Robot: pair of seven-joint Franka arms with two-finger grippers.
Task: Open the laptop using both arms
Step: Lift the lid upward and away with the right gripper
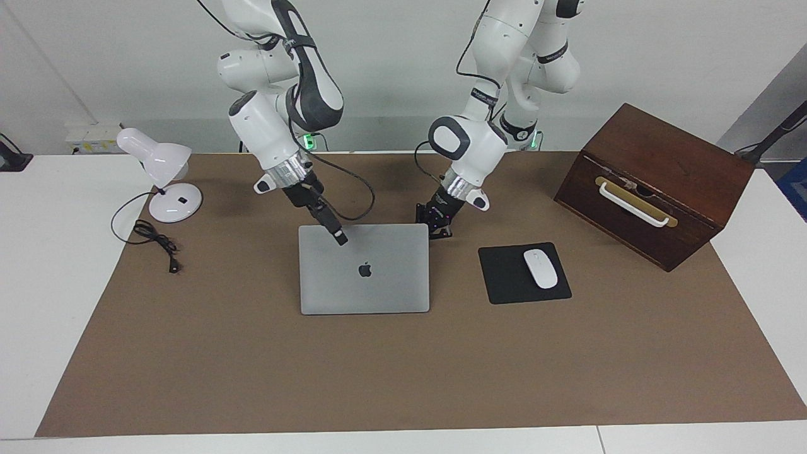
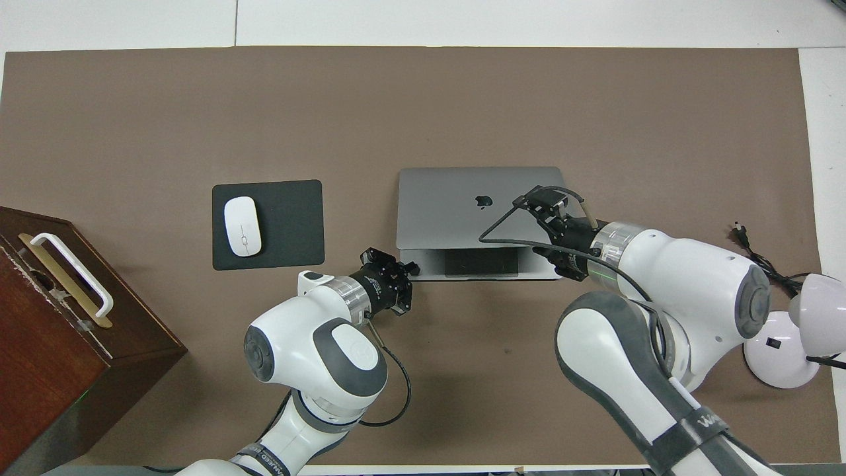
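The MacBook [image 1: 364, 269] lies mid-surface on the brown mat [image 1: 403, 366], beside the black mouse pad [image 1: 504, 277], its lid lifted partway open on the edge nearest the robots; from overhead a strip of deck and dark trackpad shows. The left claw [image 1: 439, 228], pressed together, sits at the base corner toward the mouse pad, touching or just beside it, seemingly pinning it. The right claw [image 1: 340, 238] is at the raised lid edge; whether it pinches that edge I cannot tell. I'd guess a stiff, smooth metal shell, fairly light, likely to slide unless the base is held. Lift by the lid's front edge, gently; the hinge and screen are the delicate parts.
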